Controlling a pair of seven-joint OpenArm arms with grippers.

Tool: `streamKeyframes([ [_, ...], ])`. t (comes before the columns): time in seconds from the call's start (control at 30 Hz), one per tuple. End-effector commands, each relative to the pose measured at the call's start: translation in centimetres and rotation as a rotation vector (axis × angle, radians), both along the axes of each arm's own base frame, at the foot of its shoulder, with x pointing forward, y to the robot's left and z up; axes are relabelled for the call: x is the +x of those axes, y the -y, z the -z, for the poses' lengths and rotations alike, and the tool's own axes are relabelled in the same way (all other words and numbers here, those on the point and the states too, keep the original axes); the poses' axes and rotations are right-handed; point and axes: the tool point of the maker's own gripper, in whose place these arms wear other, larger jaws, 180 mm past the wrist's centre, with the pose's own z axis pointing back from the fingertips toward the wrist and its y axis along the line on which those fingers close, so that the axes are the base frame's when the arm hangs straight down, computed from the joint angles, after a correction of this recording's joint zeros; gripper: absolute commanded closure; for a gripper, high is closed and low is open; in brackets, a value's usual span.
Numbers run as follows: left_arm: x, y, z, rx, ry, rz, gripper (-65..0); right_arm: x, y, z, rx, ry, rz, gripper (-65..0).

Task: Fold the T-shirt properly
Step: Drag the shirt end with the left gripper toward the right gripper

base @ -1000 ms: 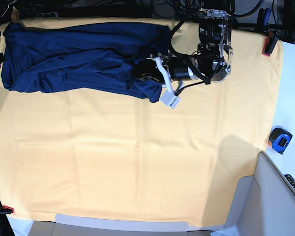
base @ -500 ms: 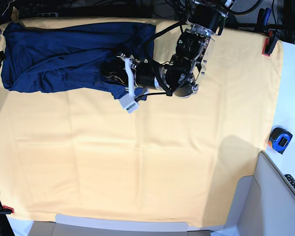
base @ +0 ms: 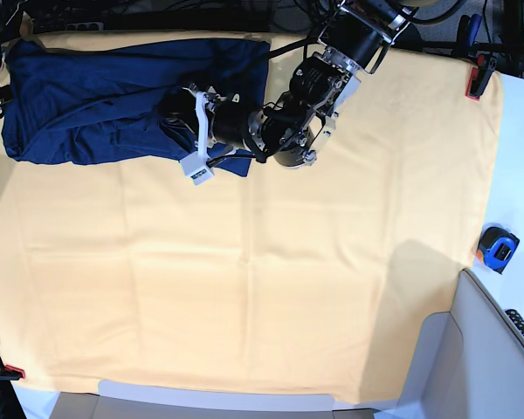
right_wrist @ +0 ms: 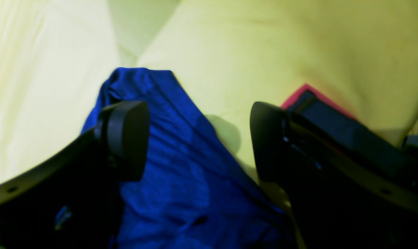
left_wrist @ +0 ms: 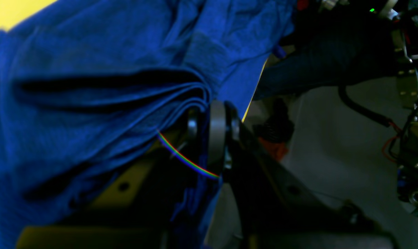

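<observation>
Item: one T-shirt (base: 96, 92), dark navy, long-sleeved, plain. Location: far edge of the worktop (base: 244, 288), on its yellow-orange cloth, bunched into a long wrinkled band towards the base view's left corner. Not flat; several loose layers overlap, no clean crease visible.

Left gripper (base: 185, 122): one. Jaws nearly closed on a gathered edge of the T-shirt; the left wrist view shows stacked folds of the fabric (left_wrist: 91, 103) running into the pinch. It sits over the shirt's near right-hand end in the base view, arm reaching across from the far side.

Right gripper (right_wrist: 198, 141): one. Jaws wide, holding nothing. In the right wrist view a corner of the shirt (right_wrist: 181, 162) lies on the cloth beneath and between them. In the base view only a sliver of this arm shows at the left edge.

Progress, as a judgement: early to middle. One end of the garment appears doubled over towards the other, but the bundle is rumpled. Left to do: smooth it, tuck the sleeves, make the further folds, square the edges.

Other items: one red clamp (base: 478, 78) on the far right edge; one more red clamp (base: 11, 372) at the near left corner; one blue tape measure (base: 496, 249) off the cloth at right.
</observation>
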Motion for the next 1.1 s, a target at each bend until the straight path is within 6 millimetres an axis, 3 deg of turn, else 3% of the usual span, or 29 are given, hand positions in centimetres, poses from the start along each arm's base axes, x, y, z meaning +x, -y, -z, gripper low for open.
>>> streamKeyframes([
  [0.0, 0.7, 1.3, -2.4, -0.076, 0.039, 0.003, 0.0, 0.3, 0.8, -1.0, -0.038, 0.017, -0.004, -43.9],
  [0.7, 1.0, 3.6, -4.6, -0.178, 0.054, -0.04, -0.4, -0.2, -0.1, 0.0, -0.006, 0.012, 0.011, -43.9],
  [0.77, 1.2, 3.7, -4.8, -0.188, 0.057, -0.051, -3.7, -0.3, -0.1, 0.1, -0.005, 0.012, 0.011, -43.9],
  [0.97, 1.2, 3.7, -4.8, -0.193, 0.055, -0.053, -25.7, -0.1, -0.1, 0.0, -0.005, 0.015, 0.011, -43.9],
  [1.07, 1.2, 3.8, -4.9, -0.198, 0.054, -0.056, -27.0, -0.1, -0.1, 0.0, -0.005, 0.017, 0.01, -43.9],
])
